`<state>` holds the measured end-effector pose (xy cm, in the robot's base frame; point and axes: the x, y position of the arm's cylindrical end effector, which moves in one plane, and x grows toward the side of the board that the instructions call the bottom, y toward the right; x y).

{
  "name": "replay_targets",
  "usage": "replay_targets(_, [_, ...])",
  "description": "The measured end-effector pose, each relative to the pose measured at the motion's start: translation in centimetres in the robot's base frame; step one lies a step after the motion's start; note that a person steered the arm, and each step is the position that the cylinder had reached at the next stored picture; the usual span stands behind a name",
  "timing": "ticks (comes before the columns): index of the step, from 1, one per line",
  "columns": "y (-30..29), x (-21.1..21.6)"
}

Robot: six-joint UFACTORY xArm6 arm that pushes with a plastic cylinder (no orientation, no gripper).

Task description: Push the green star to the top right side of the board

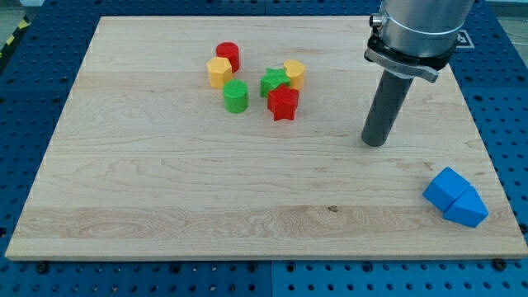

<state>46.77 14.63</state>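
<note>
No hand on this rig, just a rod. My tip (375, 142) sat on the counter (165, 190), well right of the cluster, touching nothing. Green star (273, 82) was upper-centre, wedged between yellow block (294, 73) and red star (283, 103). Green cylinder (236, 96), red cylinder (228, 55), second yellow block (219, 72) lay left. Two blue blocks (455, 198) sat bottom right.

The arm (421, 33) is cut off by the view's top edge, so only its lower housing shows. The red star (283, 103) covers the green star's (273, 81) lower part, and the green star partly hides the yellow block (294, 73) behind it. The worktop's (165, 198) bottom corners are in view.
</note>
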Motion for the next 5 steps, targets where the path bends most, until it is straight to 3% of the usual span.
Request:
replay_targets(3, [-3.0,0.4])
replay_targets(5, [-17.3,1.1])
